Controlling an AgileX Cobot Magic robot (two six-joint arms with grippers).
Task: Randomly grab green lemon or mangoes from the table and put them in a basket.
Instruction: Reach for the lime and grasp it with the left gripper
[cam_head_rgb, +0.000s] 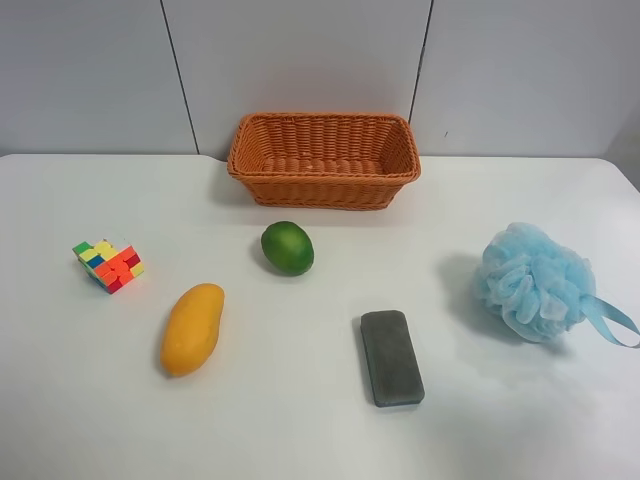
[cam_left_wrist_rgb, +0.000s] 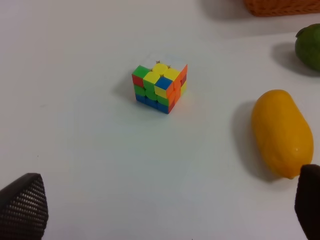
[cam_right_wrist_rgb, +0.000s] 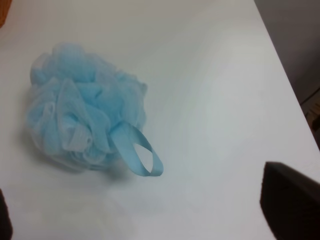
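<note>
The green lemon (cam_head_rgb: 287, 248) lies on the white table (cam_head_rgb: 300, 420) just in front of the orange wicker basket (cam_head_rgb: 323, 158), which holds nothing. The yellow-orange mango (cam_head_rgb: 192, 328) lies nearer the front, to the lemon's left in the exterior high view. Neither arm shows in that view. In the left wrist view the left gripper (cam_left_wrist_rgb: 165, 210) is open and empty above the table, with the mango (cam_left_wrist_rgb: 282, 132) by one fingertip (cam_left_wrist_rgb: 310, 200), and the lemon (cam_left_wrist_rgb: 309, 47) and basket edge (cam_left_wrist_rgb: 282, 6) beyond. The right gripper (cam_right_wrist_rgb: 150, 220) is open and empty, far from both fruits.
A multicoloured puzzle cube (cam_head_rgb: 108, 265) sits left of the mango and ahead of the left gripper (cam_left_wrist_rgb: 160, 87). A grey sponge block (cam_head_rgb: 391, 357) lies at centre front. A blue mesh bath puff (cam_head_rgb: 533, 282) with a ribbon loop lies at the right, ahead of the right gripper (cam_right_wrist_rgb: 85, 120).
</note>
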